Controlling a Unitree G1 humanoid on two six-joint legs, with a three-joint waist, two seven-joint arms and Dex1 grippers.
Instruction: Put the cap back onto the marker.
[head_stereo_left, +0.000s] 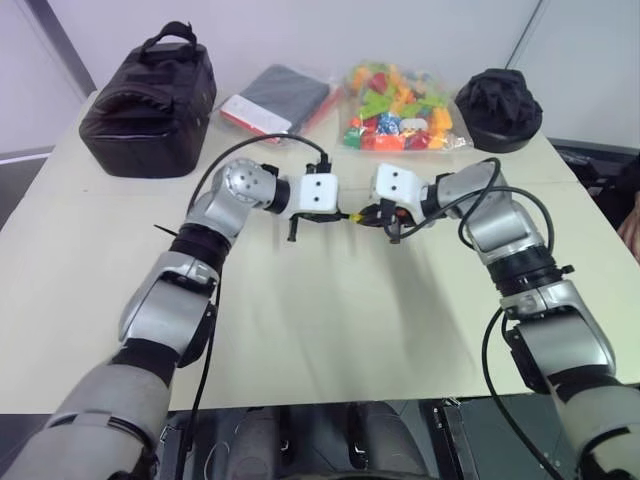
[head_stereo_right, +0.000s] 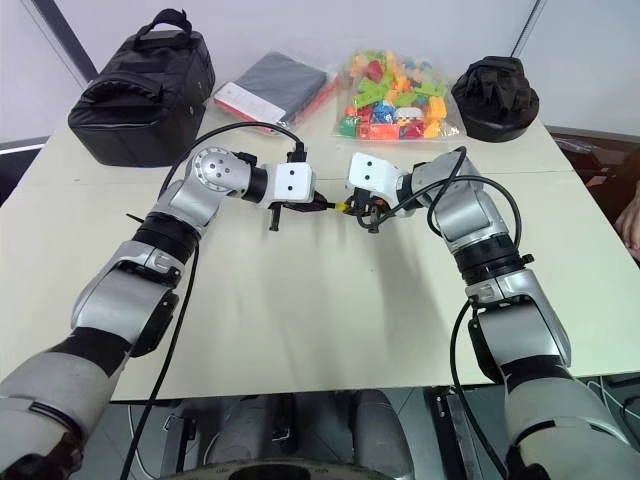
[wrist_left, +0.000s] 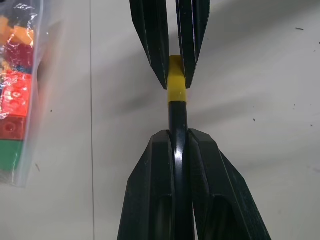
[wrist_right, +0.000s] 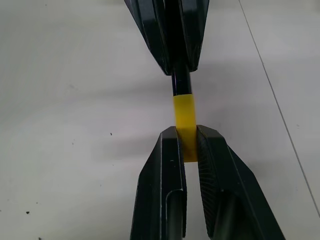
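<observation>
Left wrist view looks along the left gripper (wrist_left: 179, 137), whose two black fingers are clenched on the black marker (wrist_left: 178, 117); the barrel runs out past the fingertips and ends in the yellow cap (wrist_left: 176, 80). The cap sits on the marker's end, its edge meeting the black barrel, and it is pinched between the fingers of the right gripper (wrist_left: 173, 82), which comes in from the opposite side, tip to tip with the left one.

From the right wrist camera the same joint shows reversed: the right gripper (wrist_right: 186, 134) is grasping the cap (wrist_right: 183, 112) between its fingertips, and just beyond it the marker (wrist_right: 181, 85) disappears into the left gripper (wrist_right: 176, 70).

In the head views both grippers meet nose to nose above the pale table (head_stereo_left: 300, 330), the marker and cap bridging the short gap between them, clear of the tabletop. Beyond the grippers, at the table's far edge, lie a black bag (head_stereo_left: 150, 100), a dark flat packet (head_stereo_left: 278, 100), a clear bag of colourful toy blocks (head_stereo_left: 400, 115) and a crumpled black cloth item (head_stereo_left: 498, 105). The bag of blocks lies nearest, just past the right gripper.
</observation>
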